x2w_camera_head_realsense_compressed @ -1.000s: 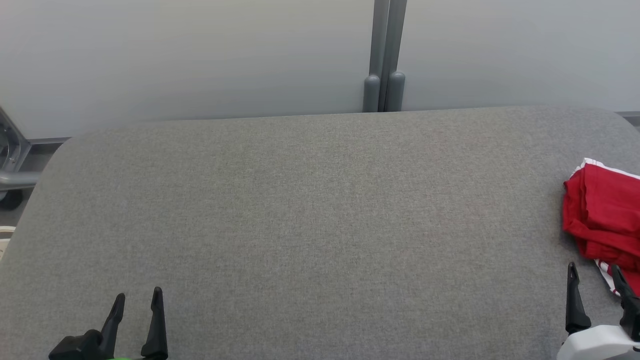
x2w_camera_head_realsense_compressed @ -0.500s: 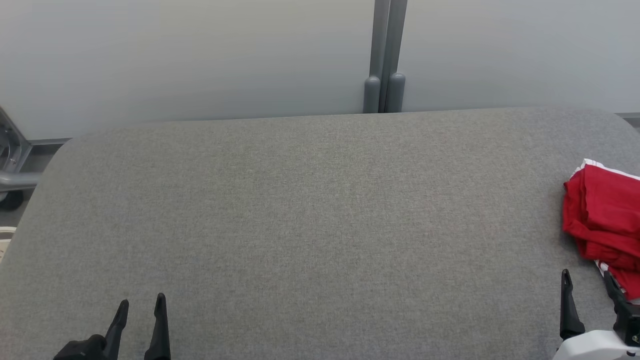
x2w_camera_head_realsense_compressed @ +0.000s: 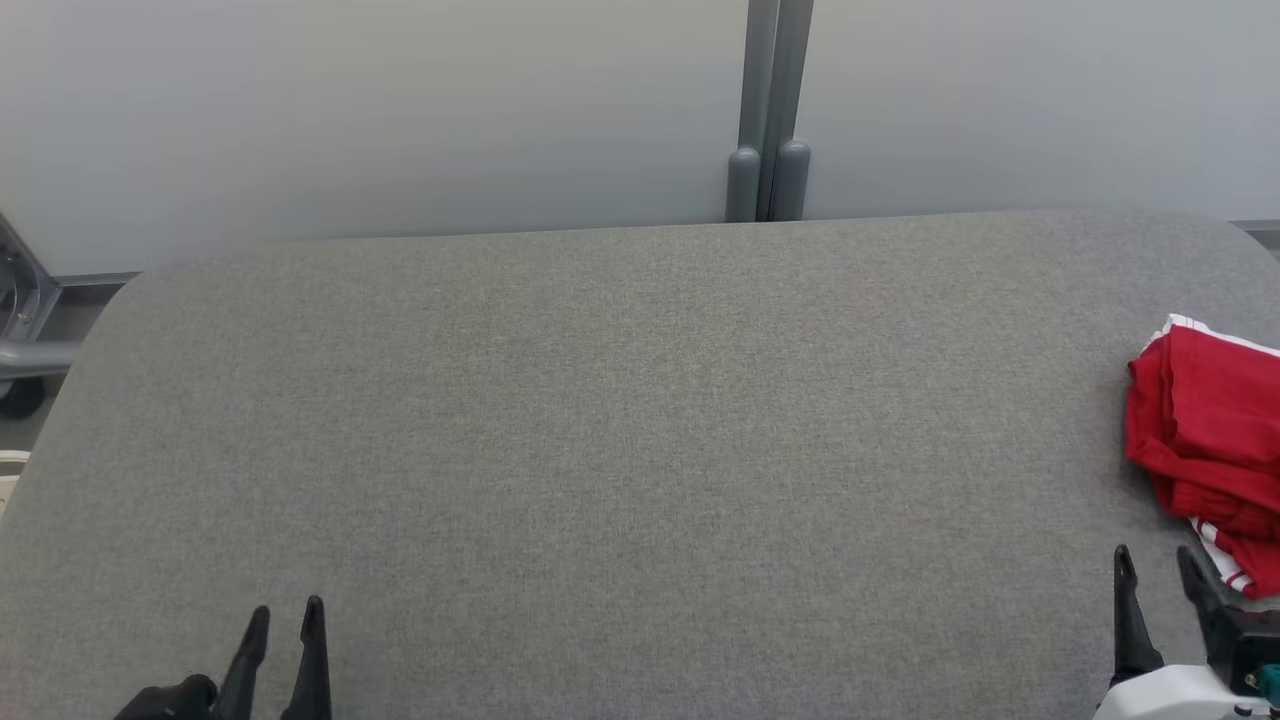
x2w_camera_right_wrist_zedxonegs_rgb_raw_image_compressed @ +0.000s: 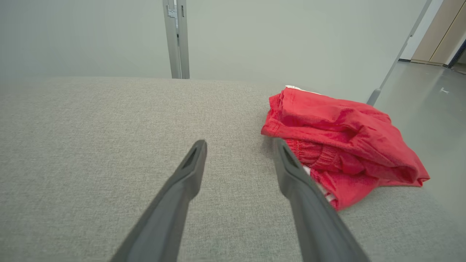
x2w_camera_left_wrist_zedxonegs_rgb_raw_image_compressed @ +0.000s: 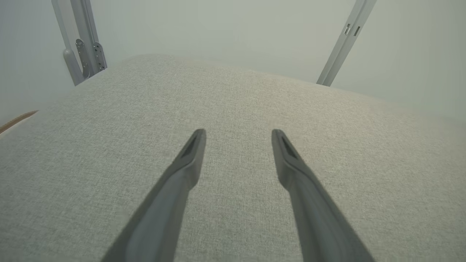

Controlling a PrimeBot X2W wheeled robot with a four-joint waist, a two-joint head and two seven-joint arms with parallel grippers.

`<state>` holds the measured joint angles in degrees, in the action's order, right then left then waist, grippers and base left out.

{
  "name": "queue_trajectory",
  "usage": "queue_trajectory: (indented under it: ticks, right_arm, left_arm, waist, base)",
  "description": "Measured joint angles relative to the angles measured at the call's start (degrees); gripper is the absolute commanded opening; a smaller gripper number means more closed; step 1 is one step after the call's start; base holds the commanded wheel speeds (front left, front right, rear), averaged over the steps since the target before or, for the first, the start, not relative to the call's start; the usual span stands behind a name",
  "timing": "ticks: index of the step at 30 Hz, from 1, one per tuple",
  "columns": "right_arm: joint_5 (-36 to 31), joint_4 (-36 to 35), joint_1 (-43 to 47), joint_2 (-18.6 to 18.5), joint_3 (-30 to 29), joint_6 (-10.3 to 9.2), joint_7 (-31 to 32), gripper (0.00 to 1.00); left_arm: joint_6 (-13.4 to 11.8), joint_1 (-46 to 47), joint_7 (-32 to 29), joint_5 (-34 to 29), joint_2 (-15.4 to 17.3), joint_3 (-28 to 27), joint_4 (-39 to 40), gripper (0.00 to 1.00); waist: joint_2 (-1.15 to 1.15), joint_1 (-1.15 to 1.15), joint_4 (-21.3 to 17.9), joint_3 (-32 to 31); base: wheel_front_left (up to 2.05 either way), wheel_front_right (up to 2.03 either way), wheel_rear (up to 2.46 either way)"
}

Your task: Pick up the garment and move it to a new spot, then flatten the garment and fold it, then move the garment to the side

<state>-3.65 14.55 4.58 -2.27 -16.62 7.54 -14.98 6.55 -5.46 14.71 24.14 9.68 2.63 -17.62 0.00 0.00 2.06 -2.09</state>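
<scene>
The garment (x2w_camera_head_realsense_compressed: 1215, 440) is a folded red piece with white trim, lying at the right edge of the grey fabric table (x2w_camera_head_realsense_compressed: 620, 420). In the right wrist view the garment (x2w_camera_right_wrist_zedxonegs_rgb_raw_image_compressed: 346, 142) sits just right of my own fingers. My right gripper (x2w_camera_head_realsense_compressed: 1155, 570) stands open at the lower right, its right finger close beside the garment's near edge, nothing between the fingers. At the lower left my left gripper (x2w_camera_head_realsense_compressed: 283, 625) is open over bare fabric, and the left wrist view shows its fingers (x2w_camera_left_wrist_zedxonegs_rgb_raw_image_compressed: 238, 134) spread and empty.
A pale wall with a grey double post (x2w_camera_head_realsense_compressed: 768, 110) stands behind the table. A grey metal frame (x2w_camera_head_realsense_compressed: 25, 340) shows at the far left beyond the table's rounded corner. Bare floor (x2w_camera_right_wrist_zedxonegs_rgb_raw_image_compressed: 433, 94) lies beyond the table's right edge.
Both grippers have drawn back toward the bottom of the head view and their fingers stand slightly closer together. The garment has stayed in place.
</scene>
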Motion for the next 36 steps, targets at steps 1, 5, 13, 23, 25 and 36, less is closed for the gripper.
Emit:
queue_trajectory:
  ticks: [1,5,13,23,25,36]
  right_arm:
    - [0.0,0.5,0.1,0.2,0.0,0.0,0.0,0.0]
    - [0.1,2.7,0.5,1.1,0.1,0.0,0.4,0.0]
    - [9.7,3.3,-0.3,1.2,0.4,0.0,3.1,0.0]
    - [21.7,2.6,-1.3,1.1,1.9,0.0,5.4,0.0]
    - [24.0,2.4,-1.5,1.1,2.2,0.0,5.9,0.0]
    - [35.2,1.9,-2.7,0.8,3.2,0.0,8.3,0.0]
  left_arm:
    - [0.0,-0.1,0.0,0.0,-0.2,0.1,-0.5,0.0]
    - [0.0,-0.2,-0.1,0.2,-1.0,0.5,-2.5,0.0]
    - [0.0,0.0,-2.5,6.9,-1.6,-0.4,-2.6,0.0]
    - [0.0,1.5,-4.9,15.5,-2.3,-1.2,-1.8,0.0]
    - [0.0,1.7,-5.4,16.9,-2.4,-1.5,-1.6,0.0]
    - [0.1,3.3,-7.7,24.9,-3.2,-2.5,-1.1,0.0]
  waist:
    - [0.0,0.0,0.0,0.0]
    - [0.0,0.0,0.0,0.0]
    - [0.0,0.0,-0.1,0.2]
    - [0.0,0.0,-0.3,0.3]
    - [0.0,0.0,-0.3,0.4]
    - [0.0,0.0,-0.5,0.6]
  base:
    - [0.0,0.0,0.0]
    - [0.0,0.0,0.0]
    - [0.0,0.0,0.0]
    - [0.0,0.0,0.0]
    - [0.0,0.0,0.0]
    - [0.0,0.0,0.0]
